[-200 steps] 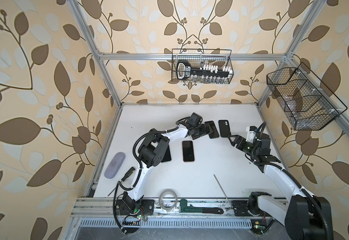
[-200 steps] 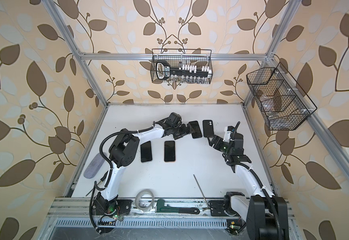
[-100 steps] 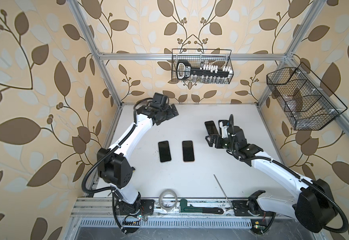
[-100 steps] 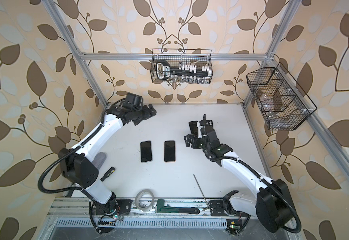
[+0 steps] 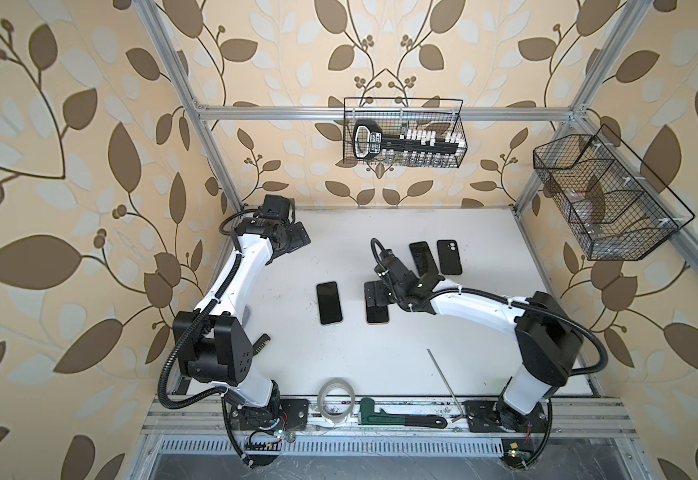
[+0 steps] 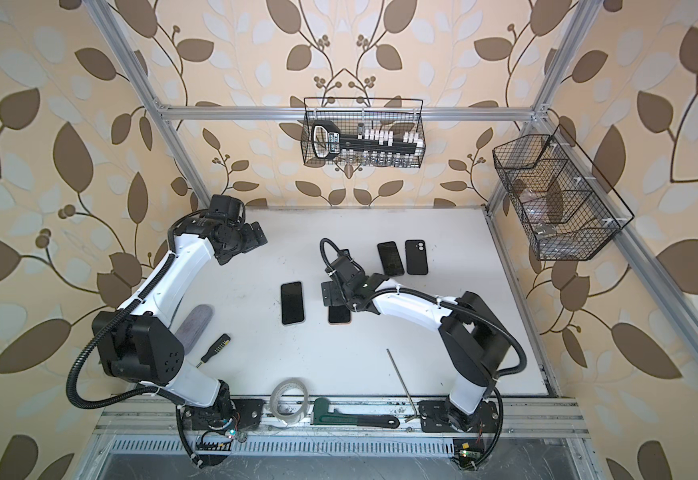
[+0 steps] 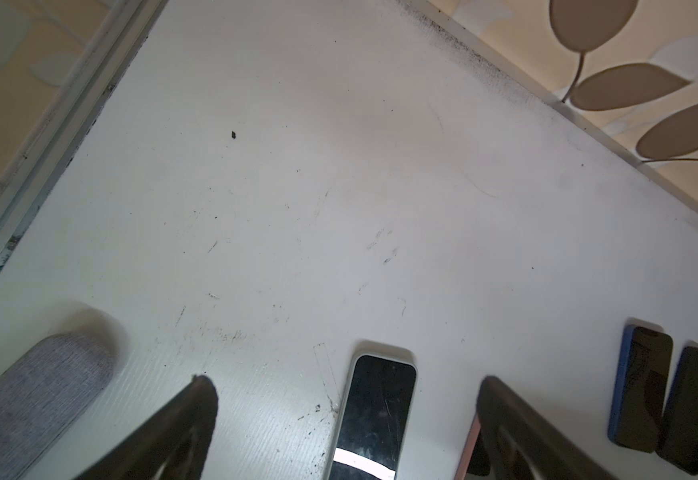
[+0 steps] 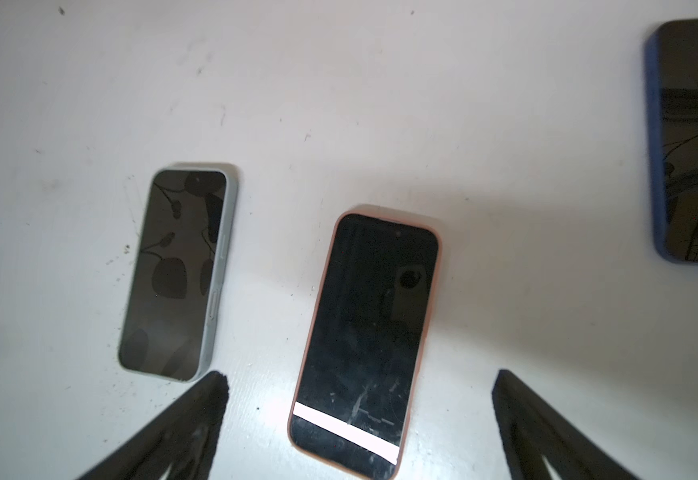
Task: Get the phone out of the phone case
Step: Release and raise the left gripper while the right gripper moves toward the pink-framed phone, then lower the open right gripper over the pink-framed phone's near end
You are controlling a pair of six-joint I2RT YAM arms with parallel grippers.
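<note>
Jaws apart, the right gripper hangs over the pink-cased black phone; a shallow pinch may slip off; the left gripper is parted too.

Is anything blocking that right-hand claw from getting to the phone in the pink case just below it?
Nothing visible does. In the right wrist view the right gripper hangs open over the pink-cased phone, with nothing lying between them. The grey-cased phone lies apart on the table, off to one side.
</note>
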